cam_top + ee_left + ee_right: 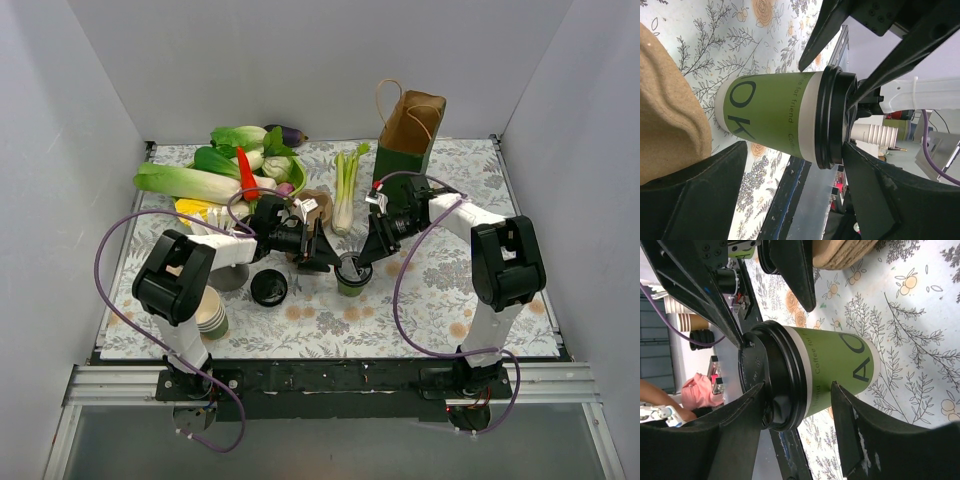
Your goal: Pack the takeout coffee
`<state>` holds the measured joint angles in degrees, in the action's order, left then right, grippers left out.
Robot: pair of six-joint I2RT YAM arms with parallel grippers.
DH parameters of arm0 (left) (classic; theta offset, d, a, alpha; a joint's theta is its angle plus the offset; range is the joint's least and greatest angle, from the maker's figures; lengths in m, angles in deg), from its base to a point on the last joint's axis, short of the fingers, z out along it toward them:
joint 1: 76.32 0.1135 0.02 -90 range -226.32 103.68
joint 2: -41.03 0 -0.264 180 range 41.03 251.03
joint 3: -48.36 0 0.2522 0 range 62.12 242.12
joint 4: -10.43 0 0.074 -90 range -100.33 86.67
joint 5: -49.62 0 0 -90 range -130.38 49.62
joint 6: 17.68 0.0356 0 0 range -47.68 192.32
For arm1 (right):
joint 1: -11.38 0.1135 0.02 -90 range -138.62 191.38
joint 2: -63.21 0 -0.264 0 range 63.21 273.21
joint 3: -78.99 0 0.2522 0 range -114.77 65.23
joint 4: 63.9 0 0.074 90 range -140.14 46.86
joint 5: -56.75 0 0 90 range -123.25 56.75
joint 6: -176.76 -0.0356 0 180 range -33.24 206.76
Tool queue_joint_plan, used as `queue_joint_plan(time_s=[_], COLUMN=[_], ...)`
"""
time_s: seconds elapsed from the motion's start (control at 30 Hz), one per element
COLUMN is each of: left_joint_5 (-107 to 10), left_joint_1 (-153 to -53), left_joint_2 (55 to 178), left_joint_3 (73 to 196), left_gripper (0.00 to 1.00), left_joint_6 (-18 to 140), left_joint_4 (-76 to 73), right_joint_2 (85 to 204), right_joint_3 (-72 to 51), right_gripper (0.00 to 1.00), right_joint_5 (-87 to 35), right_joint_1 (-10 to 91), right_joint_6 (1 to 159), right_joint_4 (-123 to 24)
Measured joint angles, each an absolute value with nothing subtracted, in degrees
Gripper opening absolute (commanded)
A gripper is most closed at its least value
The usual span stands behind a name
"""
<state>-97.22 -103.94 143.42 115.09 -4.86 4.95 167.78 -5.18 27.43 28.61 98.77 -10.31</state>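
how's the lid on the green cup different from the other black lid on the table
The lid on the cup sits up on top of the upright green cup; the loose lid lies flat on the tablecloth. The lid on the cup is mid-table, and the loose lid lies to its left, covering nothing. Both are round, black and look about the same size.

The takeout coffee [352,274] stands upright on the table [440,300], between the left gripper [332,262] and the right gripper [364,256]. A loose lid [268,287] lies near the left gripper's outer side, with a cup stack [212,318] farther out. A paper bag [408,132] stands well behind the right gripper.
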Motion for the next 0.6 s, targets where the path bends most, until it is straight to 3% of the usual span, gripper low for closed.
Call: queue_joint_plan(time_s=[0.6], left_joint_5=[-98.38], left_joint_1=[-103.76], left_joint_2=[145.34], left_joint_3=[115.11], left_gripper=[0.70], left_joint_6=[-6.72], left_joint_4=[8.33], right_joint_2=[169.44], right_joint_3=[-1.69], right_gripper=[0.54], right_joint_5=[31.89], right_joint_1=[26.86], right_joint_6=[96.04], right_joint_4=[-14.75])
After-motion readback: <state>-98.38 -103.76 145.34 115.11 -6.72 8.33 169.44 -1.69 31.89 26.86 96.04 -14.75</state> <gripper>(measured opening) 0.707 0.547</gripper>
